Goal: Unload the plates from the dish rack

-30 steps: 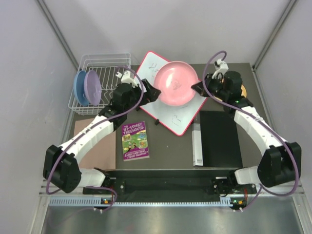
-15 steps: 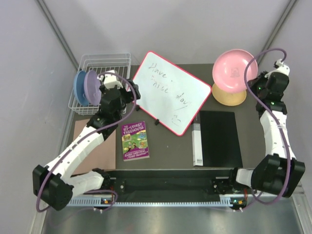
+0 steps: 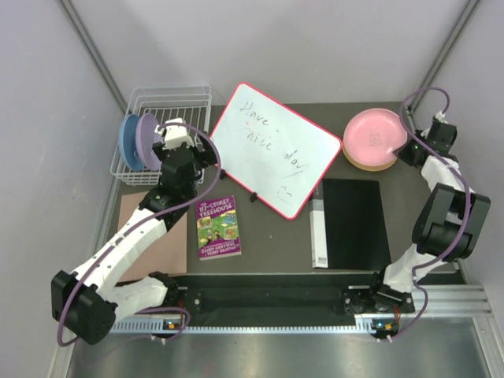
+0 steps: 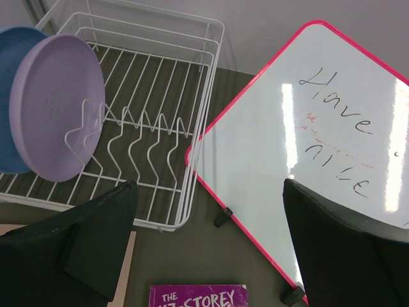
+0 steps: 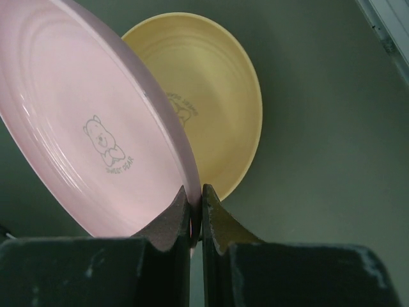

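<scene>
Spreading over most of the overhead view, the dark surface (image 3: 272, 236) carries everything. The red-framed whiteboard (image 3: 276, 150) lies at upper centre, with the white wire dish rack (image 3: 169, 102) just beside it at upper left. A black folder (image 3: 354, 224) sits right of centre and a purple book (image 3: 218, 227) left of centre.

Two plates stand on edge at the left end of the dish rack. The lavender plate (image 4: 57, 109) leans among the tines, and the blue plate (image 4: 9, 96) is close behind it. At the upper right of the overhead view, well apart from the rack, the yellow plate (image 5: 204, 96) lies flat on the surface. The pink plate (image 5: 83, 141) hangs tilted over it, and I cannot tell whether the two touch.

The right fingers (image 5: 172, 217) are pinched together on the pink plate's rim. The left fingers (image 4: 96, 236) stand wide apart and hold nothing, near the rack's right end and to the right of the lavender plate.

These plates look like thin, stiff plastic, so they are probably light and unlikely to break. They are also glossy, so a pinch could slide off. The raised rim is the natural place to grip. For the lavender plate, the bare edge clear of the wires seems best. It would then need lifting out of the tines rather than dragging sideways, since the blue plate sits so close behind.
</scene>
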Available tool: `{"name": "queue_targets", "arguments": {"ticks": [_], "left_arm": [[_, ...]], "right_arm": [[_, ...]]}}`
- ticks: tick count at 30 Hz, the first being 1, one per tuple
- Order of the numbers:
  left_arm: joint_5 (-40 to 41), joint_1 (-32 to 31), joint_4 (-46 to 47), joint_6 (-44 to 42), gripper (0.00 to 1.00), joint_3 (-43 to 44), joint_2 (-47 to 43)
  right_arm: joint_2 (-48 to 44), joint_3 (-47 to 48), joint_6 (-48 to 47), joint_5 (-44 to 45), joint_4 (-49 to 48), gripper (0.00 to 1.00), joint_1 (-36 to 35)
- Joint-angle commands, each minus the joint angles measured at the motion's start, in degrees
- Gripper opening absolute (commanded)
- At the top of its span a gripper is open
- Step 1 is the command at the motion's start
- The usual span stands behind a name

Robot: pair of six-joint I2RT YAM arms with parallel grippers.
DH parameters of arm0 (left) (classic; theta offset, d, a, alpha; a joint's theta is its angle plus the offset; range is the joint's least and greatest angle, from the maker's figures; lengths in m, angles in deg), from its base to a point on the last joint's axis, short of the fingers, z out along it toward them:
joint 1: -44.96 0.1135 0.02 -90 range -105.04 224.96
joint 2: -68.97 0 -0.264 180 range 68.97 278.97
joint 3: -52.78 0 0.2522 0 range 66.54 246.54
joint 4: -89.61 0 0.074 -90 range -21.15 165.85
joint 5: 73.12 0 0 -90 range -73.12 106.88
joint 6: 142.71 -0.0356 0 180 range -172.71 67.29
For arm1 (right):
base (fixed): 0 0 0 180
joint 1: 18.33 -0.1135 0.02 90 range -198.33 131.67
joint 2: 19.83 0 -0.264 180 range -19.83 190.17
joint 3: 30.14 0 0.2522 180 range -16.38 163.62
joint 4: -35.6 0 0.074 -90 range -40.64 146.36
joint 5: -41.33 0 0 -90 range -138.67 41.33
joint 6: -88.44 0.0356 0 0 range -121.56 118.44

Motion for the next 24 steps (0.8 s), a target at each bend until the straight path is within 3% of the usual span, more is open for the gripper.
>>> {"name": "queue_targets", "arguments": {"ticks": [1,18,21,22,24], "left_arm": [[2.1,-0.1,2.7,-2.0,0.99,-0.4,-0.4],[2.3,0.1,3.1,-2.5,0.99,-0.2,-0.1],[2.5,0.2,3.1,-2.4,0.99,-0.3,-0.1],[2.7,0.2,3.0,-2.5,0.99,-0.2,-0.1],[3.1,0.3,3.0,-2.7,0.99,-0.2,-0.1]], "right_arm": [[4.1,5.6,1.1,-4.5,-3.5,0.00,1.8],[14.1,11.5,2.0,-6.1,-2.3,0.13,1.9],[15.2,12.2,2.2,-6.0,-1.5,0.22,1.9],[15.3,12.4,2.3,-5.9,-1.2,0.32,1.9],[15.0,12.0,2.1,-5.8,-1.3,0.42,1.9]]}}
